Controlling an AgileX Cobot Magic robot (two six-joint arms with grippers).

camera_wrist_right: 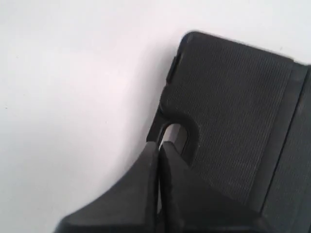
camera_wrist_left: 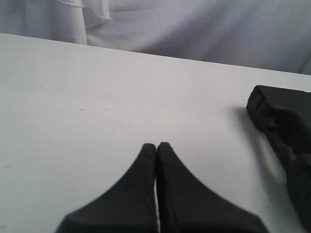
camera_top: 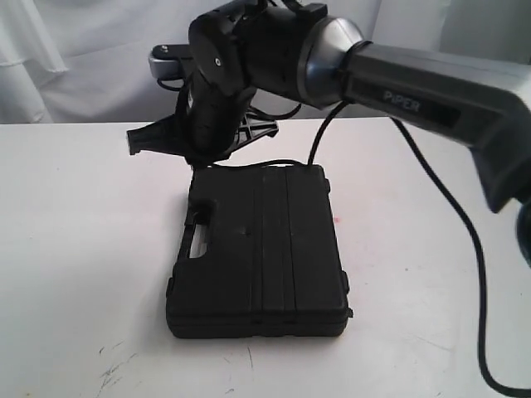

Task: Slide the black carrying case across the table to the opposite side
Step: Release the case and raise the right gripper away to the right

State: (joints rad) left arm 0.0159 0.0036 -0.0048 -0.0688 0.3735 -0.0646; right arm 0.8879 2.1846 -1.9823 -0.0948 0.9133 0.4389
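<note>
Right jaws, pinched together, are moving in the air above black case (camera_wrist_right: 233,107); left jaws, likewise pinched, hanging farther off.

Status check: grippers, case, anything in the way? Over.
Left gripper shut, apart from case. Right gripper shut, tips raised clear of handle slot. Case flat on table. Cable beside it.
</note>
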